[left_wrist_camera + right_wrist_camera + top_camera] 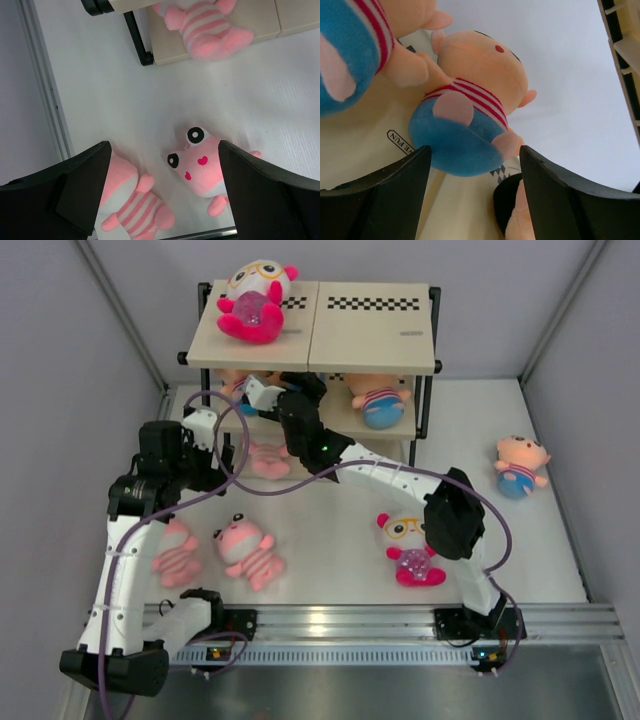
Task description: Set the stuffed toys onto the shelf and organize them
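Arms (pixel 390 475) reach forward: my right claw (pixel 475 150) sits under the shelf's (pixel 370 335) top board, released, jaws apart before a peach toy (pixel 475 75) on the middle board, where I read "FUN"; left claw (pixel 165 145) hangs spread over two pink toys (pixel 200 167) on the surface (pixel 125 100).

A white desk (pixel 330 540) stands enclosed by plain grey walls (pixel 60 340) at the left, back and right. A silver metal rail (pixel 350 618) runs along its near edge. The light is soft and even.
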Controlling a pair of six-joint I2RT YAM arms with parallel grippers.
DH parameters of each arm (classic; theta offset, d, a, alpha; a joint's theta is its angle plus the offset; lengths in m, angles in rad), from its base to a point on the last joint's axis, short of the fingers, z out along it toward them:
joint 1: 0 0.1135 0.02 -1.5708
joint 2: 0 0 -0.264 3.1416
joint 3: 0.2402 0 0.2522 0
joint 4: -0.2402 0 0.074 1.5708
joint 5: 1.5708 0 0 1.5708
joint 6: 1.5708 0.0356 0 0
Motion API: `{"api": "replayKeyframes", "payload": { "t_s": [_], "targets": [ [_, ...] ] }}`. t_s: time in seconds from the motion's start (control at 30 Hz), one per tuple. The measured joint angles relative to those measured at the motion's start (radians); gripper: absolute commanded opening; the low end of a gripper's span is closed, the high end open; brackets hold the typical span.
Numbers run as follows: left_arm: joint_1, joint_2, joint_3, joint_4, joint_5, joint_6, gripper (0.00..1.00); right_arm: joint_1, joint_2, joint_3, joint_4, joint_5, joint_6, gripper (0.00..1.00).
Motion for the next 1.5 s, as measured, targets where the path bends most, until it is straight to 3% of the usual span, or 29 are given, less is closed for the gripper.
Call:
{"api": "replayKeyframes", "payload": {
  "t_s": [0.23, 0.63, 0.8, 0.87, 0.97, 1.03, 1.07, 1.27, 1.5],
  "targets": [
    [0.000, -0.007, -0.002, 0.003, 0.004, -0.001, 0.94, -0.004, 0.006, -0.062, 0.110, -0.002, 0.186, 0.82],
    [0.000, -0.011, -0.011, 0.001, 0.004, -0.001, 0.94, -0.011, 0.012, -0.068, 0.164, -0.028, 0.307, 0.79],
    [0.000, -0.011, -0.012, 0.000, 0.004, 0.000, 0.94, -0.019, 0.024, -0.068, 0.199, -0.026, 0.320, 0.63],
    [0.000, -0.012, -0.012, 0.000, 0.004, 0.000, 0.94, -0.023, 0.033, -0.068, 0.217, -0.023, 0.325, 0.46],
    [0.000, -0.013, -0.012, 0.000, 0.004, 0.000, 0.94, -0.031, 0.045, -0.068, 0.245, -0.010, 0.339, 0.31],
    [0.000, -0.013, -0.012, 0.000, 0.004, 0.001, 0.94, -0.033, 0.048, -0.068, 0.253, -0.005, 0.344, 0.27],
    [0.000, -0.013, -0.012, 0.000, 0.004, 0.001, 0.94, -0.033, 0.049, -0.068, 0.257, -0.003, 0.346, 0.19],
    [0.000, -0.013, -0.016, 0.000, 0.004, 0.001, 0.94, -0.034, 0.048, -0.075, 0.268, 0.002, 0.372, 0.00],
    [0.000, -0.014, -0.017, 0.000, 0.004, 0.001, 0.94, -0.005, 0.027, -0.090, 0.274, 0.064, 0.433, 0.00]
  ]
}}
